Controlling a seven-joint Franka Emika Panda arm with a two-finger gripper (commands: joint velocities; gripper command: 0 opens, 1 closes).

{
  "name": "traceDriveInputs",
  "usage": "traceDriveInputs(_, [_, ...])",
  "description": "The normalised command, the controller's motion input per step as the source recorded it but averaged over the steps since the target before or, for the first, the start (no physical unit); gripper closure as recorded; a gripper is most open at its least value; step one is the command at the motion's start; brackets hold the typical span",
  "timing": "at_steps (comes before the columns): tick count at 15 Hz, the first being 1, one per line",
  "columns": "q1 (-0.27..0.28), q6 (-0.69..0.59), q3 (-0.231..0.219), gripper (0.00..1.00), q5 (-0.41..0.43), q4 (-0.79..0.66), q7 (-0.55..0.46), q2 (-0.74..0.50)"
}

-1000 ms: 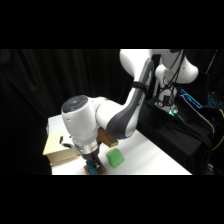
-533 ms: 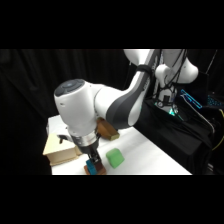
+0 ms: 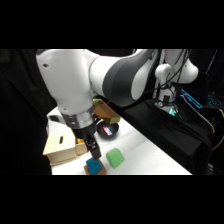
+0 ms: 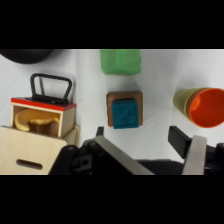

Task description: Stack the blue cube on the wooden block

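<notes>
blue cube [image 4: 124, 113] | flat atop wooden block [image 4: 124, 96], edges parallel

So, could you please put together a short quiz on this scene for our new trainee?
1. True or false: the small teal-blue cube sits on top of the flat brown wooden block.
2. In the wrist view, which lies just beyond the wooden block: A) the light-green block, B) the orange-lined cup, C) the pale wooden box with a slot?
3. Fill in: the pincer is ____, gripping nothing.

Key: 1 true; 2 A; 3 open
</notes>
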Motion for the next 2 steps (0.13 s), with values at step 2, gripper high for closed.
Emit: traceDriveInputs(2, [0.051, -0.36, -0.03, 0.0, 0.012, 0.18, 0.08, -0.07])
